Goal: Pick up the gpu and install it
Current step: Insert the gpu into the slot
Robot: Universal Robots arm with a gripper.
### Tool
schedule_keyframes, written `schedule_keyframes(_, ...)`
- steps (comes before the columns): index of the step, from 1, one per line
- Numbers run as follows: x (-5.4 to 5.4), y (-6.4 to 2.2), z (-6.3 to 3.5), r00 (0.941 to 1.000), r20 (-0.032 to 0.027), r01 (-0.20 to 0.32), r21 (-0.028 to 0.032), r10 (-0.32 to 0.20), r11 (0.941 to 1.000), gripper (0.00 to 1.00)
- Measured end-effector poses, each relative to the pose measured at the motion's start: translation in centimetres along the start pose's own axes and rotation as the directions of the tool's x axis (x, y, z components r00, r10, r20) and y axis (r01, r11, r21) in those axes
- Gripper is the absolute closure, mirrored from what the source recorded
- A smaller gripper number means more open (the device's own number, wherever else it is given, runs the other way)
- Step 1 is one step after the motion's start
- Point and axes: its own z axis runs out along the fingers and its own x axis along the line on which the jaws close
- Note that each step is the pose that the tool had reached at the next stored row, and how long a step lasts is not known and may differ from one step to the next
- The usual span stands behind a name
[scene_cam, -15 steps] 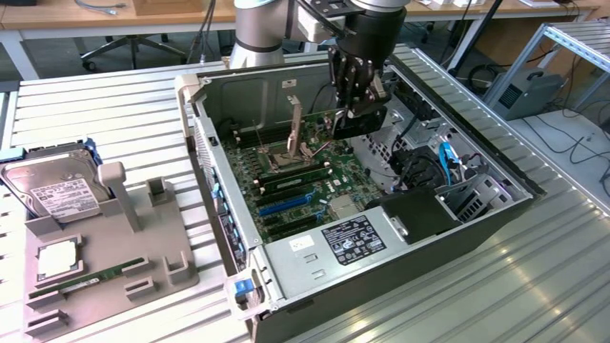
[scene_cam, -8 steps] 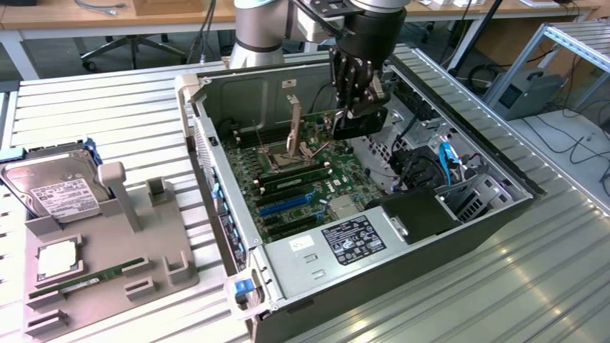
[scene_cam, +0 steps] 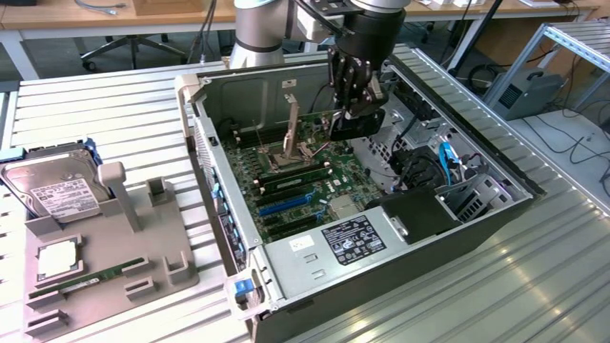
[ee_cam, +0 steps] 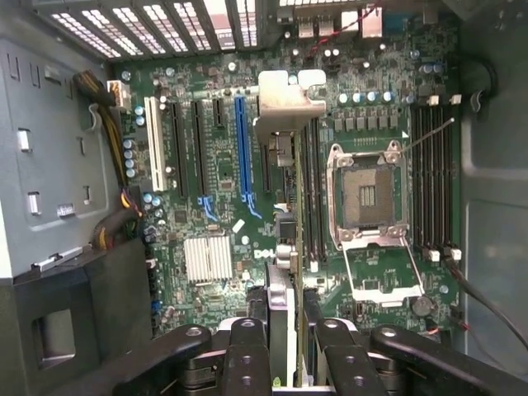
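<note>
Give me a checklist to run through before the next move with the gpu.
1. gpu clamped in the pincer: ok.
2. gpu inside the open case, over the motherboard: ok.
3. gpu seated in a slot: not ok, it hangs above the board.
4. gpu lined up with a slot: cannot tell.
5. Blue slot empty: ok.

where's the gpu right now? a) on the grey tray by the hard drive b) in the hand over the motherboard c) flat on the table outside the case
b: the hand grips the gpu edge-down over the motherboard.
</note>
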Motion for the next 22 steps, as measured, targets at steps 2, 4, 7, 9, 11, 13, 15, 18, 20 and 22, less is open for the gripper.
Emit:
schedule_keyframes(2,0.00,0.00,0.00,1.0000,0.0000,0.000,-0.0006,0.000,1.0000,0.73)
schedule_keyframes(4,0.00,0.00,0.00,1.0000,0.0000,0.000,-0.0006,0.000,1.0000,0.73)
schedule_keyframes(7,0.02,0.00,0.01,1.0000,0.0003,0.000,-0.0005,0.000,1.0000,0.73)
schedule_keyframes(9,0.30,-0.01,0.02,1.0000,0.0011,0.000,-0.0006,0.000,1.0000,0.73)
schedule_keyframes(11,0.50,-0.02,0.02,1.0000,0.0014,0.000,-0.0006,0.000,1.0000,0.73)
schedule_keyframes(13,0.65,-0.02,0.03,1.0000,0.0014,0.000,-0.0007,0.000,1.0000,0.73)
schedule_keyframes(15,0.76,-0.02,0.05,1.0000,0.0016,0.000,-0.0006,0.000,1.0000,0.73)
schedule_keyframes(18,0.86,-0.02,0.08,1.0000,0.0020,0.000,-0.0007,0.000,1.0000,0.73)
schedule_keyframes(20,0.90,-0.03,0.08,1.0000,0.0020,0.000,-0.0007,0.000,1.0000,0.73)
schedule_keyframes(22,0.93,-0.03,0.10,1.0000,0.0023,0.000,-0.0007,0.000,1.0000,0.73)
